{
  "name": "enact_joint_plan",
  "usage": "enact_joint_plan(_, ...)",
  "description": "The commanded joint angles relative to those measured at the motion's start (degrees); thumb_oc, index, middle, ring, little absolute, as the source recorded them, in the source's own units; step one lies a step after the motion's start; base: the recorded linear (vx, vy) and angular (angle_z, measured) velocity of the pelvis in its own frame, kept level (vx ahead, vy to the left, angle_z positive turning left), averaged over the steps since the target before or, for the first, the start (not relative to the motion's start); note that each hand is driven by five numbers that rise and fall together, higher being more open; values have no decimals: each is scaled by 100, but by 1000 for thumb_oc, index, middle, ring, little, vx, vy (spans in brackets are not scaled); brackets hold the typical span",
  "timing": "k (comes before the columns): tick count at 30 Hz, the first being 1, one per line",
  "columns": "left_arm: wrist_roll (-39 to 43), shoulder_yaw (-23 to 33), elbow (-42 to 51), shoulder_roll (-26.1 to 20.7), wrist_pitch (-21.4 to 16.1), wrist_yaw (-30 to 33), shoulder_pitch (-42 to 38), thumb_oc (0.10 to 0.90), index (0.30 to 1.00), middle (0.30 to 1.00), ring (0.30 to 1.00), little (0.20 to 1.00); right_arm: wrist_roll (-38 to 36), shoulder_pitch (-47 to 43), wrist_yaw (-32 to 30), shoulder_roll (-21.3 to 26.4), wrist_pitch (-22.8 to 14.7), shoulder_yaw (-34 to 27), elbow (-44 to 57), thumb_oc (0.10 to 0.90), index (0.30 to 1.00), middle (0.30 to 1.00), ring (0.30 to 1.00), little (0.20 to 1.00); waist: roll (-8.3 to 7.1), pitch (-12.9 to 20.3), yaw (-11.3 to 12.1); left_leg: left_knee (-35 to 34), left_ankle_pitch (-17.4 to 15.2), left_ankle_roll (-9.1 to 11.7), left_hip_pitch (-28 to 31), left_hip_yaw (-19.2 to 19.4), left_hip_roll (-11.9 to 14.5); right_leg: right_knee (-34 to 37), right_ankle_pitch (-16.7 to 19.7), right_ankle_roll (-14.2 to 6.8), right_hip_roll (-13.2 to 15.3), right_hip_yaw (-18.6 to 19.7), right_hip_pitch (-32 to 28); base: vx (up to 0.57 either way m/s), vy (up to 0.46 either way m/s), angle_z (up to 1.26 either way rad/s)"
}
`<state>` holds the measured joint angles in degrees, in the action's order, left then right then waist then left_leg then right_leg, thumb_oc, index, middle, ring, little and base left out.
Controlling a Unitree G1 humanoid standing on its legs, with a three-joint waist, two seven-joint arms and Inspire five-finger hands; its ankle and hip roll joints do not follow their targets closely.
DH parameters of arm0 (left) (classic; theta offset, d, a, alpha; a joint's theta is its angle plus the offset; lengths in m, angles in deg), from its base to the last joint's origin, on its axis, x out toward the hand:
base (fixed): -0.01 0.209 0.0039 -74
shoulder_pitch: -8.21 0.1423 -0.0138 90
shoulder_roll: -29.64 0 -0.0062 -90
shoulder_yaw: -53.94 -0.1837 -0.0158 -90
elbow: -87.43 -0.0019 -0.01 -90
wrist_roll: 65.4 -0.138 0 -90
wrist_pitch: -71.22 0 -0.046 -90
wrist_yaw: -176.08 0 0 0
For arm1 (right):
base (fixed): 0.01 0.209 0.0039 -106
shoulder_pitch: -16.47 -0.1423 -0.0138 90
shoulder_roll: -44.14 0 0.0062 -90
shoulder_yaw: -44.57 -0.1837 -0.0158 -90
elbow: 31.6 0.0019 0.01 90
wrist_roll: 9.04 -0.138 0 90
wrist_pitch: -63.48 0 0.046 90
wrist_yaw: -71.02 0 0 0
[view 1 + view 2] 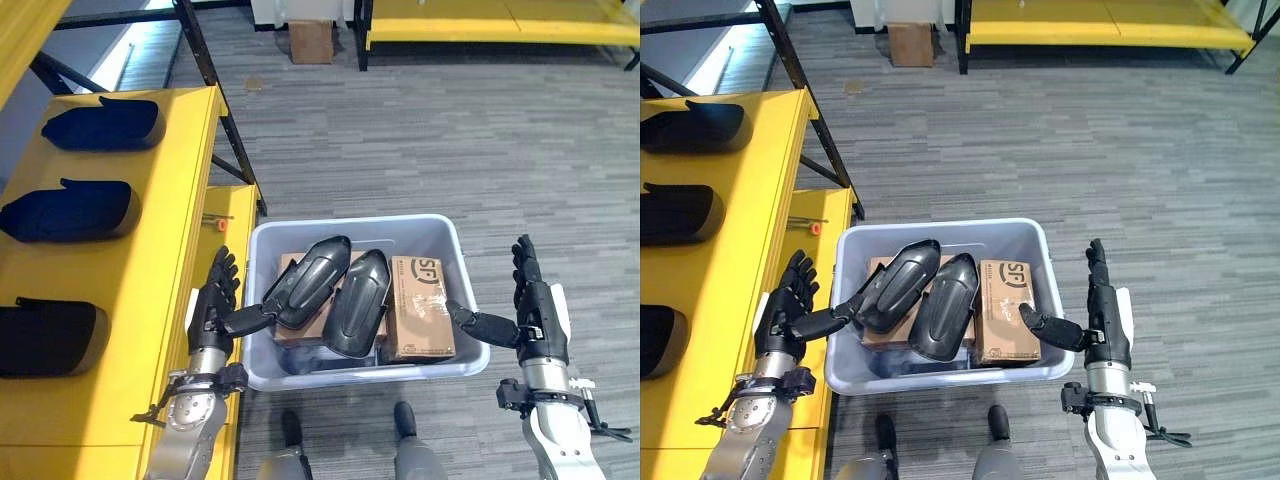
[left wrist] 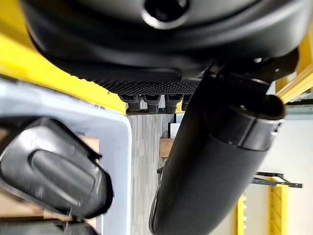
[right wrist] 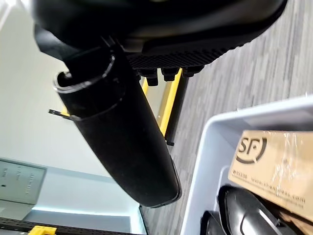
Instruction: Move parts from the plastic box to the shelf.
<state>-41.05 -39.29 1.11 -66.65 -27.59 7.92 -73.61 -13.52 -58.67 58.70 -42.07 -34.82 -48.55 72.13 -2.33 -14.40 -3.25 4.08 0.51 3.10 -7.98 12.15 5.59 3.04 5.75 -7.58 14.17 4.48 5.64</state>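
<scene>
Your two black parts [image 1: 330, 290] sit in the grey box [image 1: 440, 235], right between the left hand [image 1: 212, 305] and right hand [image 1: 535, 300], both with fingers straight and holding nothing.

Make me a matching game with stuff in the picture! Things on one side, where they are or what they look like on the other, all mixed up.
Things:
1. plastic box
2. cardboard box
3. left hand
4. shelf

Clues:
A. yellow, with dark parts lying in a row on it
B. brown, lying inside the box on its right side
C. grey, standing on the floor between the two hands
D. open, fingers straight, by the box's left wall

Pairs: 1-C, 2-B, 3-D, 4-A
</scene>
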Motion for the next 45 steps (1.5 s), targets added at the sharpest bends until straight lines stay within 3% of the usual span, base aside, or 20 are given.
enact_joint_plan(1, -122, 235, 750, -228, -651, -21, -95, 900, 1000, 1000, 1000, 1000, 473, -584, -275, 421, -471, -502, 576, 900, 1000, 1000, 1000, 1000, -105, 423, -34, 898, -242, 144, -653, -33, 720, -173, -676, -183, 17, -114, -404, -9, 64, -10)
enact_joint_plan(5, -189, 262, 839, -321, -678, 39, -183, 900, 1000, 1000, 1000, 1000, 1212, -829, -526, 693, -396, -583, 598, 900, 1000, 1000, 1000, 1000, -232, 389, 28, 1099, -319, 146, -865, -2, 802, -112, -587, -231, -5, -176, -291, -2, 34, -11)
enact_joint_plan(12, -415, 173, 1012, -450, -727, 177, -531, 900, 1000, 1000, 1000, 1000, 1372, -1394, -481, 948, -328, -176, 473, 900, 1000, 1000, 1000, 1000, -380, 153, 128, 1348, -317, 180, -1262, -188, 917, -175, -604, -171, -120, -372, -118, -48, -31, -5)
enact_joint_plan(24, -714, 35, 1148, -385, -889, 855, -1435, 900, 1000, 1000, 1000, 1000, 1379, -2064, -417, 803, -82, 969, -154, 900, 1000, 1000, 1000, 1000, -429, -589, 243, 1269, -44, 250, -1635, -460, 898, -514, -621, -72, -247, -596, 347, -99, -14, 12)
enact_joint_plan(36, -867, -82, 1348, -380, -991, 1206, -2024, 900, 1000, 1000, 1000, 1000, 1618, -2243, -256, 659, 99, 1676, -603, 900, 1000, 1000, 1000, 1000, -410, -861, 258, 1258, 6, 230, -1777, -560, 839, -740, -629, -26, -274, -554, 630, -52, 9, 4)
enact_joint_plan(45, -920, -299, 1368, -349, -1057, 1402, -2438, 900, 1000, 1000, 1000, 1000, 2230, -3026, -308, 628, 165, 2243, -740, 900, 1000, 1000, 1000, 1000, -368, -1005, 273, 1234, 47, 189, -1864, -585, 792, -869, -610, 2, -317, -505, 842, -31, 11, -3)
